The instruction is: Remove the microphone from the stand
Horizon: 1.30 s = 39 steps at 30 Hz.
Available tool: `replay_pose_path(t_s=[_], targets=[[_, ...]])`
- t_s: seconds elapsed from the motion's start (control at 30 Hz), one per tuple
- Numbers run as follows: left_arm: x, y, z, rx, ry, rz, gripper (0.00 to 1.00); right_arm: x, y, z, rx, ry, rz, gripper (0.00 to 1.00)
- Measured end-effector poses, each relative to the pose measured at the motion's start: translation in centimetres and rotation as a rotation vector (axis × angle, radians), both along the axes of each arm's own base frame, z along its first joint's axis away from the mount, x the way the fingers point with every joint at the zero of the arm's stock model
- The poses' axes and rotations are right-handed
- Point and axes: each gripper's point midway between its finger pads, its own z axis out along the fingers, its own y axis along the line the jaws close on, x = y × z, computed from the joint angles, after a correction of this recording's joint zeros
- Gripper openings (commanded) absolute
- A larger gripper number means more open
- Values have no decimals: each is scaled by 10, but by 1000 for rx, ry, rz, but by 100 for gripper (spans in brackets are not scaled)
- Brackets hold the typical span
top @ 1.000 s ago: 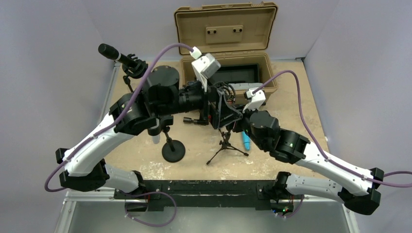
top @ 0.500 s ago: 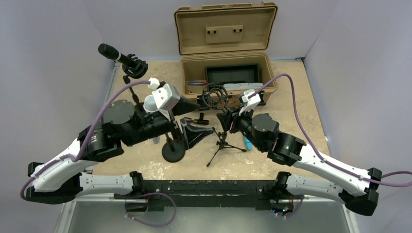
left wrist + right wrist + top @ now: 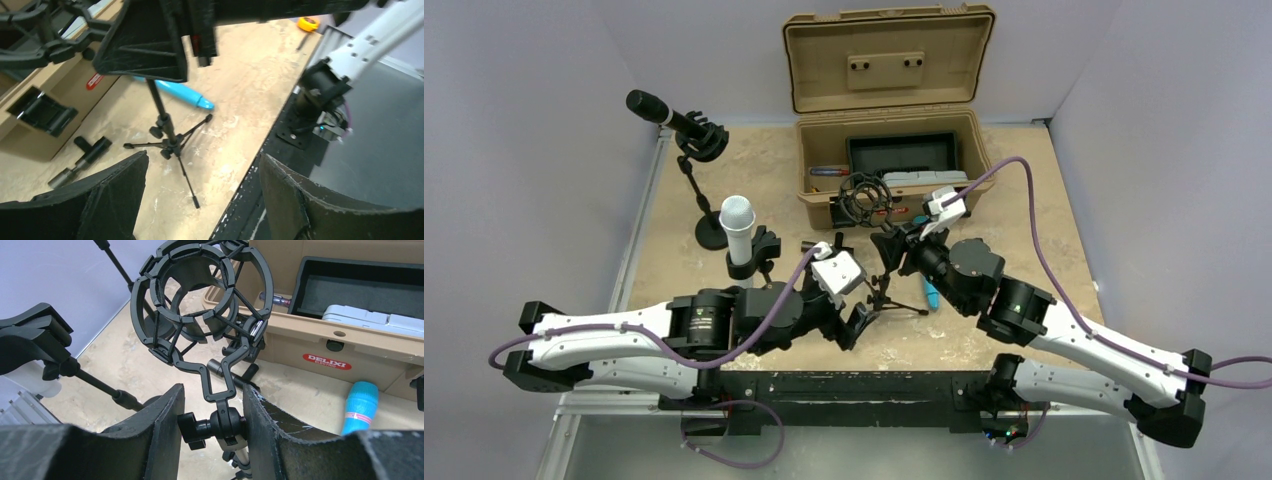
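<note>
Top camera looks down from behind, wide over the table (image 3: pixel 774 170); wrist cameras sit low, close. All share the blue microphone (image 3: pixel 357 407).

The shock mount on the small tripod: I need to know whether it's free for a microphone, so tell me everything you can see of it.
The shock mount is a black, plastic-looking cage of two rings joined by struts, empty inside. It sits tilted on a swivel joint with a knob, atop a thin black tripod whose legs stand spread on the table before the tan case. The fingers of the right gripper flank that joint closely and grip it.
</note>
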Motion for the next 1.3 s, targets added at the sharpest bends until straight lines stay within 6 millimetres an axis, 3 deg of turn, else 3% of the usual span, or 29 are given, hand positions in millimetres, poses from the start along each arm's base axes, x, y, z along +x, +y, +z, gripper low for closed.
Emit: replay_pose_path(t_s=[0.1,0.3,0.57,0.8,0.97,1.3], targets=[[10,-6,-11,2,13,75,75,-5,-5,3,20,-10,8,0],[11,-23,-32,4,88,126,74,-12,-13,13,52,-22,22,0],[8,-47,-53,-43,272,129,70,-12,-18,3,6,2,5,0],[10,-69,-70,-88,427,116,66,-8,-40,15,14,13,-90,0],[17,-78,-96,-108,555,122,64,-10,-58,25,36,0,-138,0],[20,-102,-127,-94,669,109,59,-13,-76,33,37,-8,-177,0]])
